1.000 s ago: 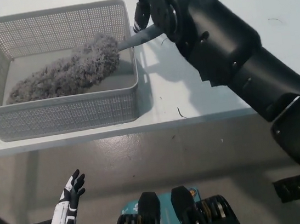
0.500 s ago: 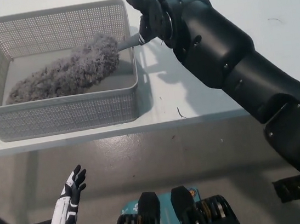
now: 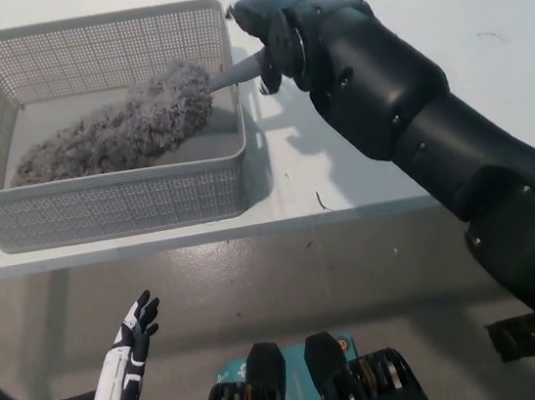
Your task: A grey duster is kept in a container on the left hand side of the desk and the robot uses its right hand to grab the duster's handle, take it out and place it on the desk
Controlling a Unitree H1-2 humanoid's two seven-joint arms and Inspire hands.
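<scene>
My right hand (image 3: 269, 37) sits near twelve o'clock in the head view, just past the grey basket's (image 3: 110, 206) right rim. Its black fingers are open at the end of the duster's handle (image 3: 236, 70), spread rather than pressed together on it. Whether they touch it I cannot tell, since the back of my own hand hides the fingertips. My black forearm runs down and away toward four o'clock, crossing the white desk (image 3: 293, 172).

The duster (image 3: 120, 126) is in the basket. Its fluffy grey head lies slantwise on the basket floor, one end toward the eight o'clock corner and the other rising toward two o'clock. There the head meets the smooth grey handle. The handle crosses over the top of the right wall and sticks out above the desk into my hand — tilted a little upward, it seems, with the head resting on the floor of the basket.

The basket stands at about ten o'clock, on the desk's left part, close to the desk's near edge. It is perforated all round, with a cut-out grip in its nine o'clock wall.

My white left hand (image 3: 135, 334) hangs at seven o'clock, below the desk edge and over the grey floor (image 3: 257, 270) — fingers apart, holding nothing.
</scene>
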